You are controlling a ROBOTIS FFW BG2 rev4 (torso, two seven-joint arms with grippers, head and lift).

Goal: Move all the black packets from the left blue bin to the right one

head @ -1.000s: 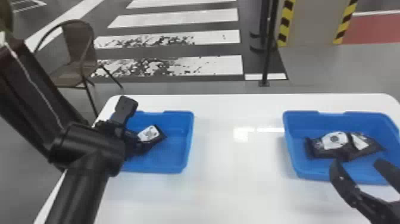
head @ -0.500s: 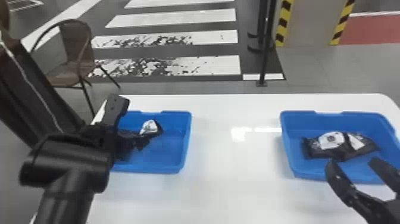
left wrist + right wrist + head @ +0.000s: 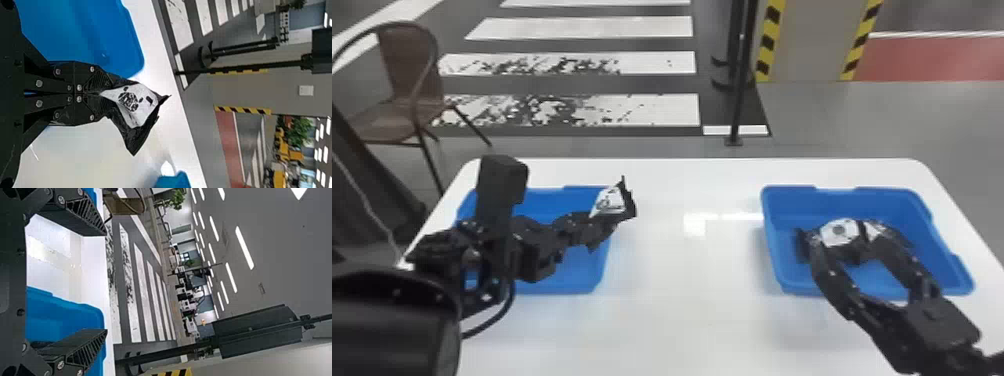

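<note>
Glossy tbl (image 3: pixel 682 310), smooth plstc R bin (image 3: pixel 892 202).

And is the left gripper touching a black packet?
Touching. In the left wrist view, the left gripper has its fingers closed on one end of the black packet.

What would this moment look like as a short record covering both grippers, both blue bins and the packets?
left gripper: closed on a black packet
held packet: by the left blue bin's inner edge, white patch showing
left bin contents: cannot tell, partly behind the left arm
right gripper: open, at the right blue bin, nothing gripped
right bin contents: black packets, two white patches showing
surface: white table
</note>
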